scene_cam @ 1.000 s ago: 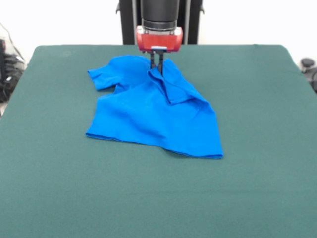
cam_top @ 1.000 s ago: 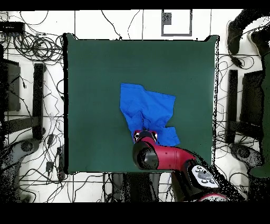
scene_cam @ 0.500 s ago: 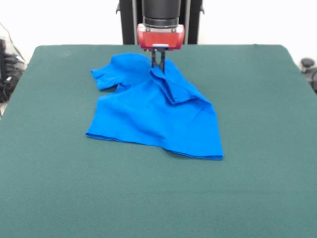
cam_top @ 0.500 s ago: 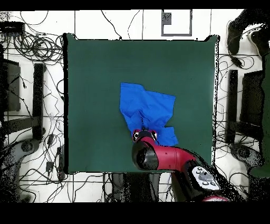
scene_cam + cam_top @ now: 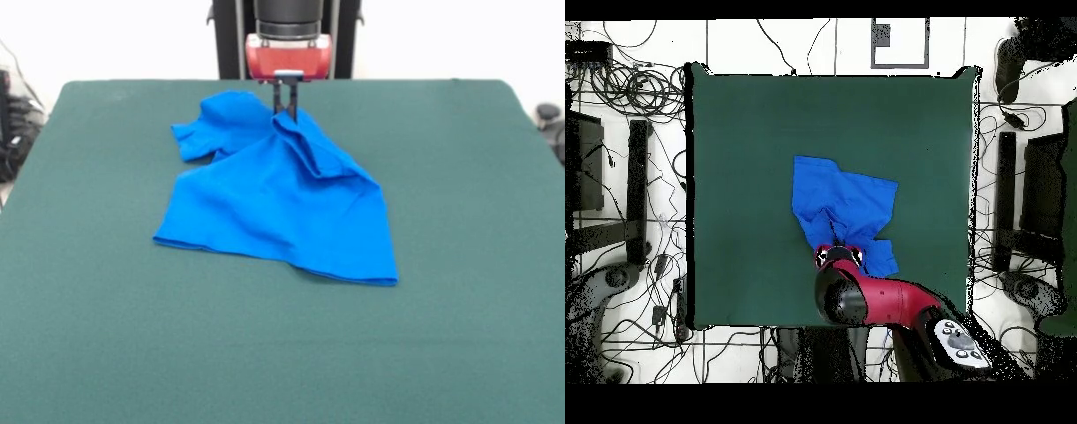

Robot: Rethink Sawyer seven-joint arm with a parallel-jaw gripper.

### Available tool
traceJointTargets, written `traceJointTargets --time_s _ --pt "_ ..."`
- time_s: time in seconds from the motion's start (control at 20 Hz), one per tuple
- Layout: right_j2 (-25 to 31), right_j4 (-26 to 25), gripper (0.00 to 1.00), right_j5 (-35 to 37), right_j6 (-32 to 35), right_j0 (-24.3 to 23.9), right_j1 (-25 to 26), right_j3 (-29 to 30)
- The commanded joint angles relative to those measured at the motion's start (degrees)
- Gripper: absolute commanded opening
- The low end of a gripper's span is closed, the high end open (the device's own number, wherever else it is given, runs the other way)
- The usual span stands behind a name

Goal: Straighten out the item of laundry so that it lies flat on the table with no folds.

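The bright blue T-shirt (image 5: 282, 199) lies crumpled on the dark green table (image 5: 282, 353), a little toward the robot's side. A thick fold runs from its far edge down the middle, and one sleeve sticks out at the front view's left. My gripper (image 5: 285, 112) hangs from the red wrist at the shirt's far edge, shut on the top of that fold and holding it slightly raised. In the overhead view the shirt (image 5: 843, 205) shows above the arm, and the gripper (image 5: 837, 251) sits at its lower edge, mostly hidden by the arm.
The robot's black pedestal (image 5: 284, 35) stands behind the table's far edge. Cables and dark equipment (image 5: 625, 180) lie on the floor around the table in the overhead view. The shirt's near hem (image 5: 265, 252) rests flat on the cloth.
The gripper has moved slightly to the front view's right and risen a little, pulling the shirt's far edge and left sleeve with it. The near hem has stayed put.
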Motion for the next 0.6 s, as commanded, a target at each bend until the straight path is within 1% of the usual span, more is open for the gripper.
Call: traceJointTargets --time_s 0.05,0.3,0.35,0.6 --pt "6.84 0.52 0.00 0.41 9.32 0.41 0.98 1.97" --pt "6.94 0.19 0.00 -1.05 9.58 0.24 2.04 1.89" --pt "7.02 -0.07 1.00 -1.71 9.60 0.14 2.18 1.83" --pt "7.16 -0.01 1.00 -2.14 9.76 -0.04 2.38 1.63"
